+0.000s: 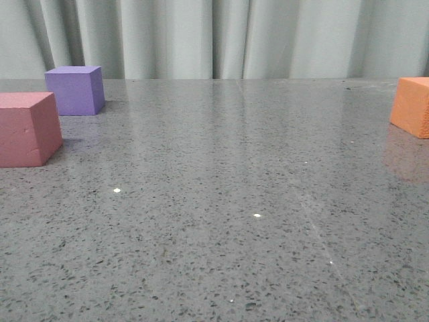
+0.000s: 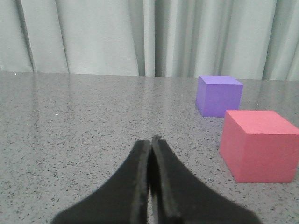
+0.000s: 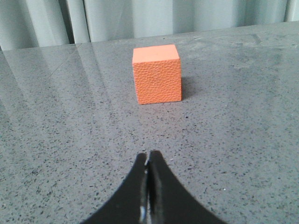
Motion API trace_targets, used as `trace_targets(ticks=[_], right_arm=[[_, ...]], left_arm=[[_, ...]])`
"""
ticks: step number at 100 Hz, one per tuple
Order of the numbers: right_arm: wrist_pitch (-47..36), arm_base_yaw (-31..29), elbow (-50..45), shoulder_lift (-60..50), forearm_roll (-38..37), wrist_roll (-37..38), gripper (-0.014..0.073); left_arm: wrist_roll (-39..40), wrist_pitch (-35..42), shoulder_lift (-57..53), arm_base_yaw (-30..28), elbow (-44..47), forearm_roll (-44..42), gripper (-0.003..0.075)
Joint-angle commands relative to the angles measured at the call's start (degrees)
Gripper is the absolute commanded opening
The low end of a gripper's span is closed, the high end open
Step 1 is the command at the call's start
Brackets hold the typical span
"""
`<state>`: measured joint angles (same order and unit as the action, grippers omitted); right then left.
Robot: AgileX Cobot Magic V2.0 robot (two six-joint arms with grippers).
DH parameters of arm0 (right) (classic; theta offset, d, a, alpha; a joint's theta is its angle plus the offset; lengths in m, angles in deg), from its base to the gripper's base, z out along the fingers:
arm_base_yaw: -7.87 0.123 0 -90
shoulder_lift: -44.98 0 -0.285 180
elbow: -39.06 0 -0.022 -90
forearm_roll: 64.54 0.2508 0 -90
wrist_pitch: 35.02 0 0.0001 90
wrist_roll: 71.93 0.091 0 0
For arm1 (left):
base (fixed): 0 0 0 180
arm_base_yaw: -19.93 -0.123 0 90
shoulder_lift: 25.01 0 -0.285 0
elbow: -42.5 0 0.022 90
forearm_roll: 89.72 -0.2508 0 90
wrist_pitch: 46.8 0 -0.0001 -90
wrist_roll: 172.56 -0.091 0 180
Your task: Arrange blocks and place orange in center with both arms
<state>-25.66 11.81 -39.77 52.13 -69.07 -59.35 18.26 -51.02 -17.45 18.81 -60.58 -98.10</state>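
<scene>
In the front view a purple cube (image 1: 75, 90) stands at the far left, with a pinkish-red cube (image 1: 27, 128) nearer at the left edge. The orange cube (image 1: 412, 106) sits at the right edge, partly cut off. The grey speckled middle of the table (image 1: 221, 168) holds no cube. Neither arm shows in the front view. My left gripper (image 2: 150, 140) is shut and empty, low over the table, with the pinkish-red cube (image 2: 259, 144) and purple cube (image 2: 218, 95) ahead and to one side. My right gripper (image 3: 148, 153) is shut and empty, the orange cube (image 3: 157, 73) straight ahead of it.
A pale pleated curtain (image 1: 214, 37) hangs behind the table's far edge. The polished stone top reflects light and the cubes faintly.
</scene>
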Motion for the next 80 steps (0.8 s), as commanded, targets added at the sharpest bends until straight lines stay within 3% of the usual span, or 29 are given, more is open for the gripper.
trace_targets(ticks=[1,54,80], right_arm=[[-4.8,-0.3,0.8,-1.4,-0.2,-0.5,-0.0067],[-5.2,-0.3,0.8,-1.4,-0.2,-0.5,-0.0067],[-17.8,-0.3,1.9,-1.3,-0.1,0.1,-0.0067]], left_arm=[[0.1,5.2,-1.8,0.0,3.1,0.5,-0.0013],[0.1,5.2,-1.8,0.0,3.1,0.5,-0.0013],[0.1,5.2,-1.8,0.0,3.1,0.5,-0.0013]])
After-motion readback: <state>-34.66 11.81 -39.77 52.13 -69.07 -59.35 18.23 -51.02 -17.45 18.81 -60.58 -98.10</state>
